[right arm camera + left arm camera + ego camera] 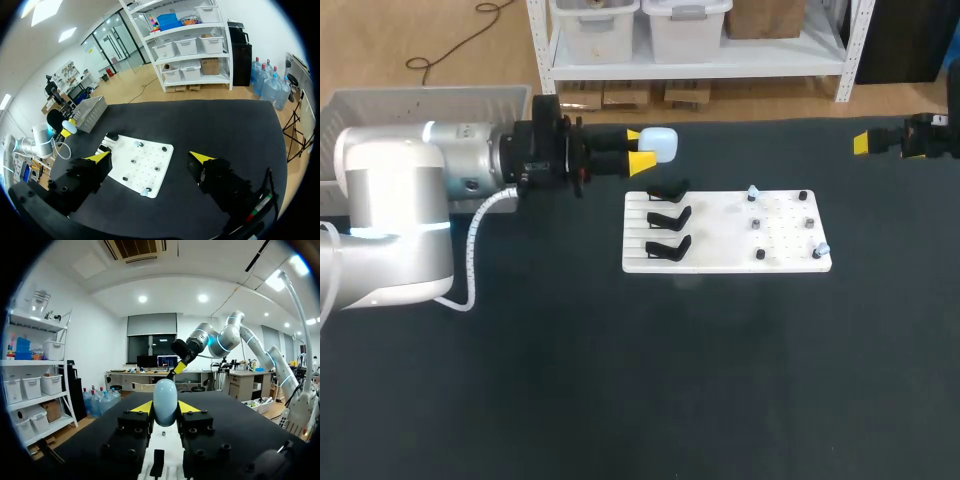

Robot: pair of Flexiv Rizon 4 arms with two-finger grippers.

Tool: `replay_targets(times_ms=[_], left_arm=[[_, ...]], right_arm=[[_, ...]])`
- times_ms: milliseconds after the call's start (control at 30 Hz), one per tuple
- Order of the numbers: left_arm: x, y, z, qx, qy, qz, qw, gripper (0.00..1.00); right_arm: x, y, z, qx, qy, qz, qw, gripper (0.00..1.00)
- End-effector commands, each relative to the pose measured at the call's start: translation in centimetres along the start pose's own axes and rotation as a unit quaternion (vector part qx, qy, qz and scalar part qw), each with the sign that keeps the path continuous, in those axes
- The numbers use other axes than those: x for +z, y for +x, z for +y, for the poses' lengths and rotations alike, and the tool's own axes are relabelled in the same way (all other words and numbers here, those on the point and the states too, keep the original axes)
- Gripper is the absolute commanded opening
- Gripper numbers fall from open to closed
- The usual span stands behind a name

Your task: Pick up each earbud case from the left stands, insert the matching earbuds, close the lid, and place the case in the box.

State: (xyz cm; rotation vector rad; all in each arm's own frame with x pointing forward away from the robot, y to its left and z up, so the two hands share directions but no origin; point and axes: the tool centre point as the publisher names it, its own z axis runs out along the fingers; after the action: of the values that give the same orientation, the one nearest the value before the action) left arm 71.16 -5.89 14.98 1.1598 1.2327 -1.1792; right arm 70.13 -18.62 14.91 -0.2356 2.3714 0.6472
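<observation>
Left tool clamps an earbud case over the black table near the white board; right tool stands apart

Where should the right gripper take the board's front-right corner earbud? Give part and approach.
Probably grip the earbud by its pale top, from straight above: it stands up from a corner of the white board, free space around it.

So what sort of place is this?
Likely a robotics lab bench: a black table, a white board of stands, my left hand shut on a case, my right hand open.
</observation>
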Motion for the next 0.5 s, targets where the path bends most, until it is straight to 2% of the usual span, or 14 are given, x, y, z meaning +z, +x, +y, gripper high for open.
replay_targets(times_ms=[33, 167, 500], left_arm=[[-0.2, 0.0, -1.0, -0.001, -0.006, -0.017, 1.0, 0.0], [-0.3, -0.2, -1.4, -0.008, 0.004, -0.038, 0.999, 0.0], [-0.1, -0.1, -2.7, -0.006, 0.049, -0.02, 0.999, 0.0]], right_arm=[[-0.1, 0.1, 0.8, -0.009, -0.008, 0.005, 1.0, 1.0], [-0.4, 0.2, 2.6, -0.023, -0.025, 0.011, 0.999, 1.0], [-0.6, 1.9, 8.6, -0.079, -0.042, 0.039, 0.995, 1.0]])
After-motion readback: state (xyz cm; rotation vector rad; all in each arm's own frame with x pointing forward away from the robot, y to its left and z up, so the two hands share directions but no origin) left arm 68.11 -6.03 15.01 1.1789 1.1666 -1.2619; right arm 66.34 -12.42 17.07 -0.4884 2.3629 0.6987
